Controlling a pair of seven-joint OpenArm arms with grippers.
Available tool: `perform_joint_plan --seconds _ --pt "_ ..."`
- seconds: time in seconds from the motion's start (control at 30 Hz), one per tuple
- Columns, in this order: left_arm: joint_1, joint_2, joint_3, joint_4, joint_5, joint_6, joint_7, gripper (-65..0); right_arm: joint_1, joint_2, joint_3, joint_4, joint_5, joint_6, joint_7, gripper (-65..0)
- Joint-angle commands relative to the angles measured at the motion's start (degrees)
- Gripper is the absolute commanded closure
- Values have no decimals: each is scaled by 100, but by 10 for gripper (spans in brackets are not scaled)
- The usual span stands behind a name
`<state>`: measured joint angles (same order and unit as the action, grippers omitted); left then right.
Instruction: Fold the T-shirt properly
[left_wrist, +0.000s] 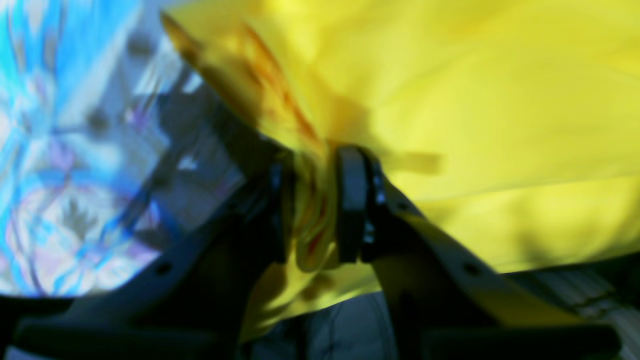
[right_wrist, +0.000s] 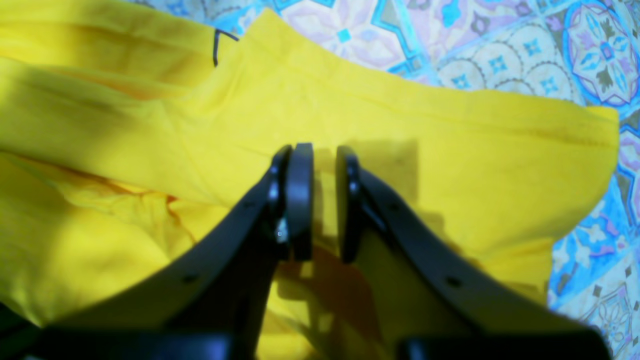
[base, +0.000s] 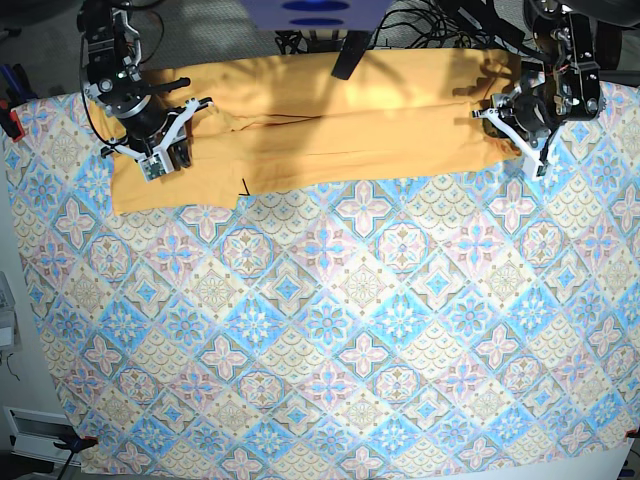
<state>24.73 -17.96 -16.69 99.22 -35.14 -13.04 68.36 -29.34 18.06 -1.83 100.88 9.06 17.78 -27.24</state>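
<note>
The yellow-orange T-shirt (base: 350, 140) lies as a long band along the far edge of the table. My left gripper (base: 512, 132) sits at its right end. In the left wrist view, which is blurred, that gripper (left_wrist: 315, 200) is shut on a bunched fold of the T-shirt (left_wrist: 500, 125). My right gripper (base: 165, 150) is over the shirt's left end. In the right wrist view this gripper (right_wrist: 325, 200) stands narrow, with nothing held between its black fingers (right_wrist: 300, 195).
The blue-pink tile-patterned tablecloth (base: 350, 330) covers the table in front of the shirt. A thin dark mark (base: 243, 187) shows on the shirt's front edge near the left end. Cables (base: 440, 20) lie behind the table. A red clamp (base: 10, 122) holds the cloth's left edge.
</note>
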Motion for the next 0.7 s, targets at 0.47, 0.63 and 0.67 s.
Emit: perform_joint_plan --seconds 0.47,0.63,0.67 --pt "142 174 -111 764 -684 -2 -36 -128 20 53 73 88 30 -7 127 -82" --pt "424 -187 -692 755 -649 42 26 -186 20 53 73 88 30 -7 100 -82" --pt "468 -275 -700 737 -640 51 26 -223 20 53 73 88 30 -7 100 -82"
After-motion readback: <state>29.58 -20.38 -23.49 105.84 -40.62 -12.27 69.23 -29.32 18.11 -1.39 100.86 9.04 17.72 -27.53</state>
